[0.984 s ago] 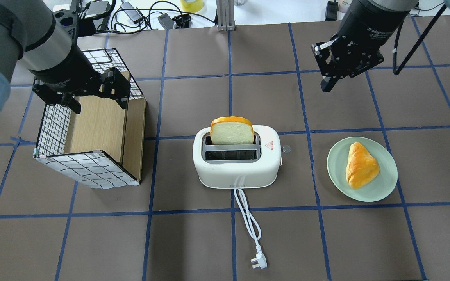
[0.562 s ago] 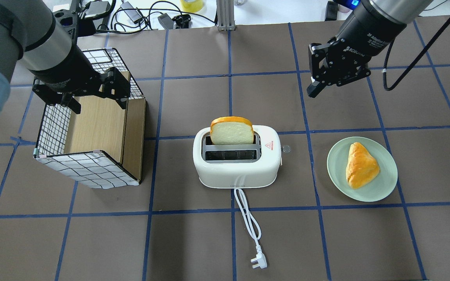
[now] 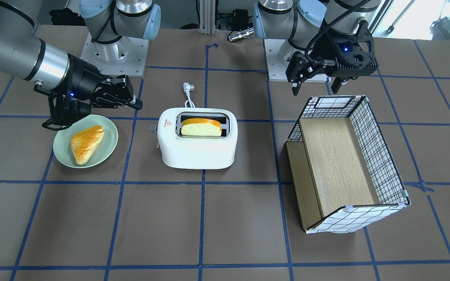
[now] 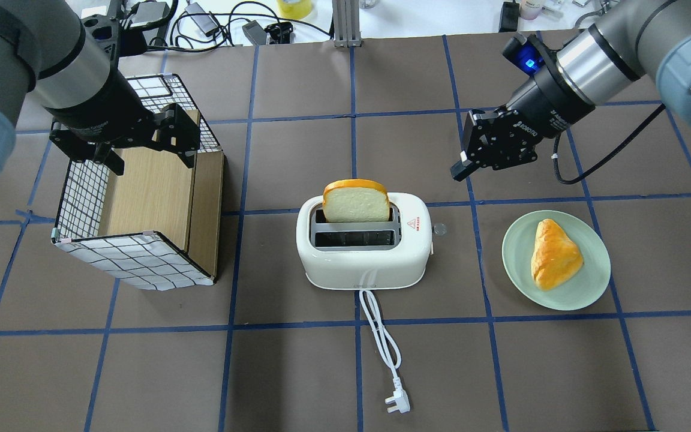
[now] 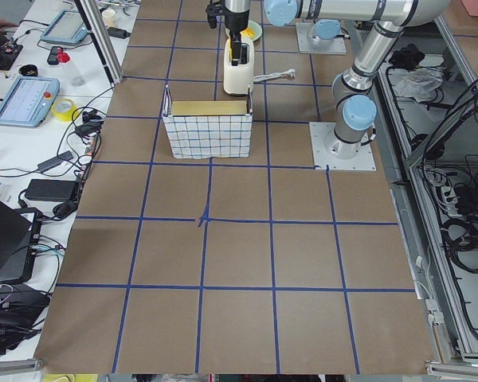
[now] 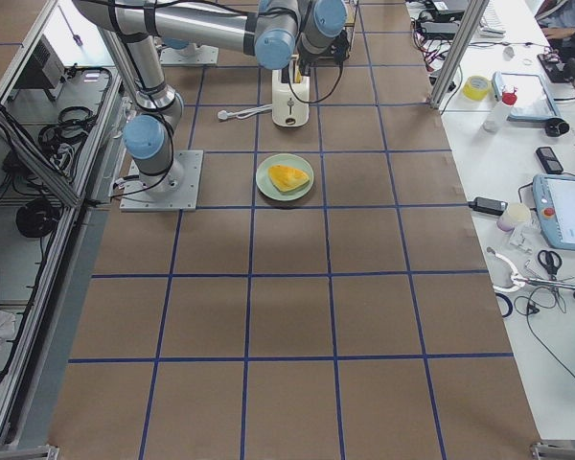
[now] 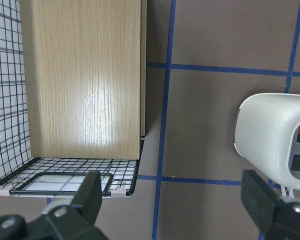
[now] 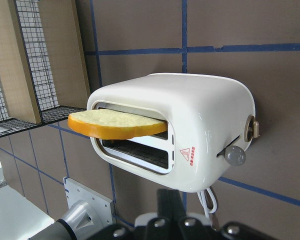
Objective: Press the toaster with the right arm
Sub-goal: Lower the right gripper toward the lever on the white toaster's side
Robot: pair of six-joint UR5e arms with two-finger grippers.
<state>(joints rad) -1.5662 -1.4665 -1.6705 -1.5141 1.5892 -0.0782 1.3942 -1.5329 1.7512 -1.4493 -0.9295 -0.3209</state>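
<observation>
The white two-slot toaster (image 4: 363, 258) stands mid-table, also in the front view (image 3: 197, 150) and the right wrist view (image 8: 205, 120). A bread slice (image 4: 355, 203) sticks up from its far slot. Its grey lever knob (image 4: 439, 228) is on its right end, raised (image 8: 235, 156). My right gripper (image 4: 459, 172) is shut and empty. It hangs behind and to the right of the knob, apart from the toaster, pointing toward it. My left gripper (image 4: 149, 153) is open and empty over the basket (image 4: 135, 258).
A green plate (image 4: 594, 288) with a pastry (image 4: 554, 253) lies right of the toaster, near the right arm. The toaster's white cord and plug (image 4: 397, 402) run toward the front edge. The wire-and-wood basket stands left of the toaster (image 3: 381, 168).
My right gripper has swung left and nearer, from the far right corner toward the toaster's lever end, and tilted over. The left arm, toaster and bread have not moved.
</observation>
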